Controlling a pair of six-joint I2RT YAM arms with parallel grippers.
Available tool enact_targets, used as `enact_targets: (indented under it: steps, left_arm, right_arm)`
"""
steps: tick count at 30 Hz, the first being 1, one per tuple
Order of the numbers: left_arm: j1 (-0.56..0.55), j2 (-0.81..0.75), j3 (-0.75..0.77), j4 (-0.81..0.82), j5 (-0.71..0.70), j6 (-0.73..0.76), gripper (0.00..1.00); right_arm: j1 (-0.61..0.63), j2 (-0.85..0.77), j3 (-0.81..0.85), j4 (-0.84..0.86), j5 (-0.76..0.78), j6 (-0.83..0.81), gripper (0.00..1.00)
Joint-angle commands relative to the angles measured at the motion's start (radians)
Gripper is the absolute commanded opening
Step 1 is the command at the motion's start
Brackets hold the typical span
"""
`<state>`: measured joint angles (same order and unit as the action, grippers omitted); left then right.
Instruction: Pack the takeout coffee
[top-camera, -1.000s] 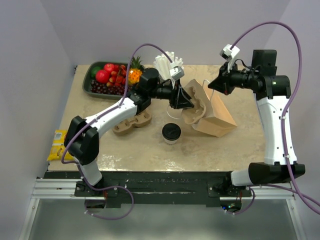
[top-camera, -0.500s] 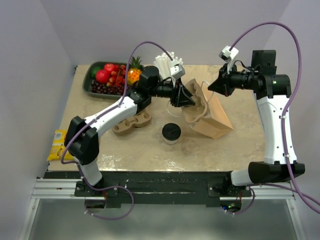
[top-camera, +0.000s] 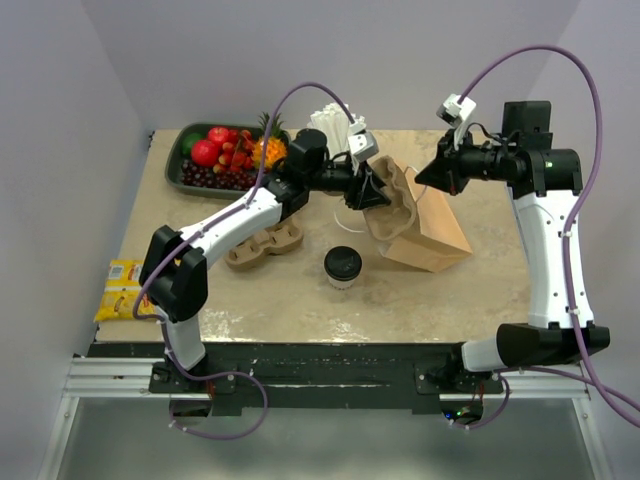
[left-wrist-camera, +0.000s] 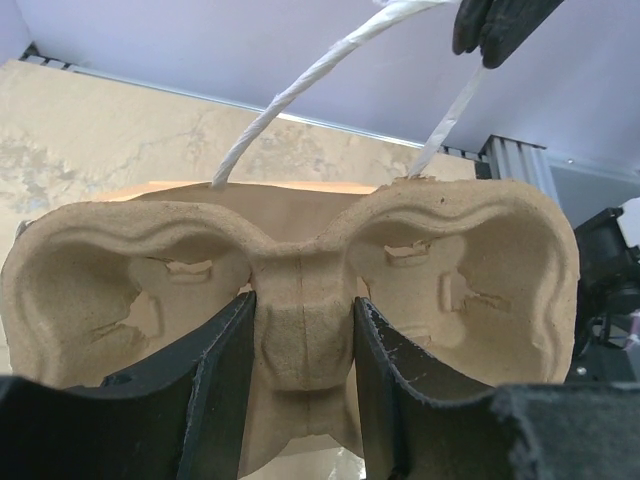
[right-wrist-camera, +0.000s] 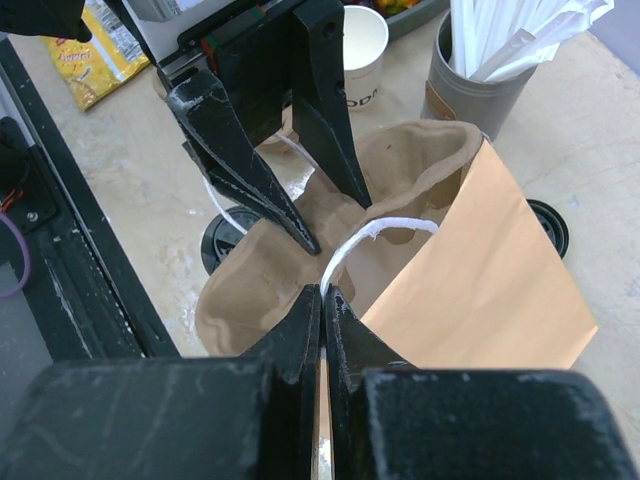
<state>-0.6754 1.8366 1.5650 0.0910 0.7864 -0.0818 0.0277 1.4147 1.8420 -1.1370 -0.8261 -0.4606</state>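
while the takeout coffee (top-camera: 343, 266) stands upright on the desk (top-camera: 450, 290), lid on, it sits outside every container, just near-side of the bag and apart from both hands.

item: brown paper bag (top-camera: 430, 235), tipped over with its mouth toward the left arm. a pulp two-cup carrier (left-wrist-camera: 470, 250) fills that mouth; both its cup wells hold nothing. how far it sits inside cannot be told.

item: left hand (left-wrist-camera: 302, 305), fingers clamped on the carrier's centre ridge, one on each side.

item: right hand (right-wrist-camera: 322, 292), fingers pinched shut on the bag's white twine handle (right-wrist-camera: 375, 232), holding it up.

item: second pulp carrier (top-camera: 262, 245), flat on the desk left of the coffee, its wells unfilled.

item: dark tray (top-camera: 190, 170) at the far left corner, holding red apples, dark grapes and other fruit.

item: grey cup (right-wrist-camera: 470, 95) holding white straws, behind the bag.

item: white paper cup (right-wrist-camera: 363, 50), no lid, beside the grey cup; contents not visible.

item: yellow snack packet (top-camera: 120, 290), on the desk, at its left edge.
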Motion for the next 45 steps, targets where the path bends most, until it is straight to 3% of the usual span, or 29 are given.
enact_targets:
  steps: [1,13,22,30,45]
  left_arm:
    - [0.008,-0.027,0.015,0.024,-0.05,0.077,0.29]
    - [-0.001,-0.148,0.003,-0.005,-0.061,0.128,0.28]
    - [-0.075,-0.208,-0.014,-0.082,-0.424,0.237,0.27]
    - [-0.233,-0.214,-0.072,-0.05,-0.824,0.376,0.26]
    - [-0.24,-0.194,0.004,-0.082,-0.934,0.478,0.26]
  right_arm:
    - [0.003,-0.007,0.039,0.002,-0.024,0.0,0.0]
    - [0.003,-0.005,0.028,0.063,0.033,0.048,0.0]
    - [0.003,0.006,0.03,0.114,0.041,0.112,0.0]
    - [0.003,0.01,0.031,0.154,0.039,0.181,0.0]
    - [0.003,-0.003,0.011,0.166,0.048,0.192,0.0]
